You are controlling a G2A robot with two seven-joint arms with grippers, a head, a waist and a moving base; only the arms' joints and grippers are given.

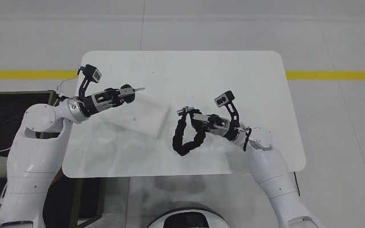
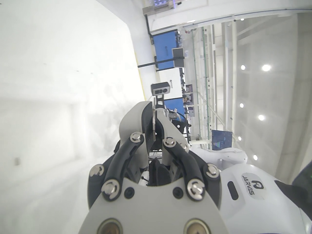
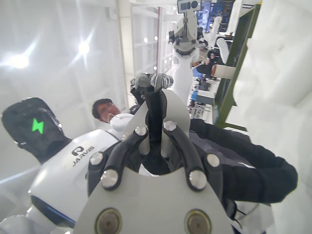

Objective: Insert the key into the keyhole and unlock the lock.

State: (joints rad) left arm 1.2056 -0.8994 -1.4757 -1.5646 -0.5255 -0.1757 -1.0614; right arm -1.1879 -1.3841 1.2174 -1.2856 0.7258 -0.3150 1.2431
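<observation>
The left tool [image 1: 128, 93] was clamped on the key [image 1: 138, 89] and the right tool [image 1: 192, 117] on the lock [image 1: 178, 134], both over the tabletop [image 1: 228, 74] and well apart, so insertion and unlocking seemingly remained undone.

In the left wrist view, a blue board [image 2: 165, 49] in the hall behind is carrying a small white mark. The white panel [image 2: 175, 91] just below it is carrying a small dark one, and both marks are too small to read. A dark screen [image 2: 221, 139] farther along is showing a chart of coloured bars under a line of pale writing, its figures too small to make out, while in the top view a yellow stripe [image 1: 34, 74] is running across the floor as a plain marking line.
</observation>
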